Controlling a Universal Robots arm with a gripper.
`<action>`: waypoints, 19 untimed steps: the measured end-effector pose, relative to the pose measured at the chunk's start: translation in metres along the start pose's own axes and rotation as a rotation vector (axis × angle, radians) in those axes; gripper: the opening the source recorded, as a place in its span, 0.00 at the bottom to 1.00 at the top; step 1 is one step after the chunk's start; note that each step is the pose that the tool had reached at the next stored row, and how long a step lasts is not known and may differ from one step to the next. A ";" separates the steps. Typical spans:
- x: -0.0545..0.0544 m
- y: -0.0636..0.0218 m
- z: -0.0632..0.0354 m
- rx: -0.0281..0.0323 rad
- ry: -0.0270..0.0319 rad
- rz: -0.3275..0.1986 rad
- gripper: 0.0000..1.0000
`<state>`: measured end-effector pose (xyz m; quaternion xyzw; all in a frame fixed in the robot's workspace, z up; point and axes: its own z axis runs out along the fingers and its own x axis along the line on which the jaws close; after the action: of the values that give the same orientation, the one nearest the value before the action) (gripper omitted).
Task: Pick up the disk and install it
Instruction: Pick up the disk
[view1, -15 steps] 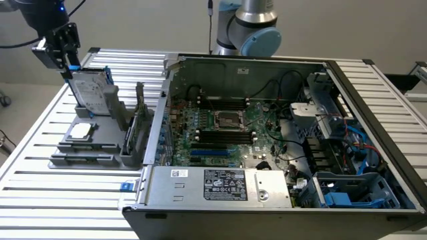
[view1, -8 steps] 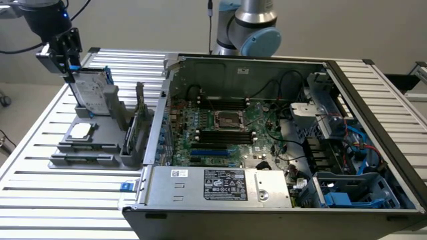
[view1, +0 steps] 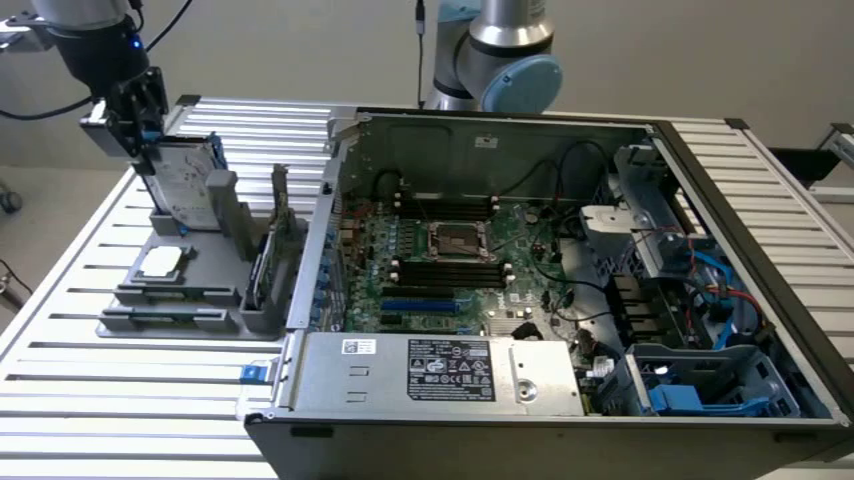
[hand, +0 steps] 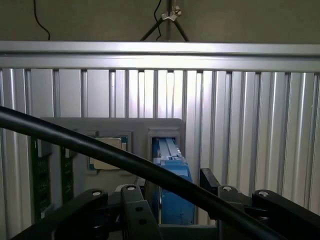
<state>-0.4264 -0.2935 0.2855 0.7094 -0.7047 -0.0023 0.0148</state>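
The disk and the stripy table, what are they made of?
The disk looks like bare silver-grey metal with a dull sheen. Its bright blue frame is probably plastic, judging by the even, matte colour. The table looks like aluminium: pale, ribbed slats that catch the light.

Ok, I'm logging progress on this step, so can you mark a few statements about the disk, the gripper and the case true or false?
1. The disk stands upright in the grey holder. True.
2. The gripper is shut on the disk. False: its jaws stand open on either side of the disk.
3. The computer case lies open on the table. True.
4. The small silver chip sits inside the case. False: it lies on the grey holder, outside the case.
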 end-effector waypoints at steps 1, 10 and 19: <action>0.000 -0.0001 0.0018 0.0000 0.0002 -0.001 0.54; -0.003 -0.0007 0.0102 0.0001 0.0005 -0.009 0.54; -0.003 -0.0016 0.0102 0.0002 0.0039 -0.009 0.54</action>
<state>-0.4250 -0.2905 0.2752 0.7126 -0.7014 -0.0009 0.0161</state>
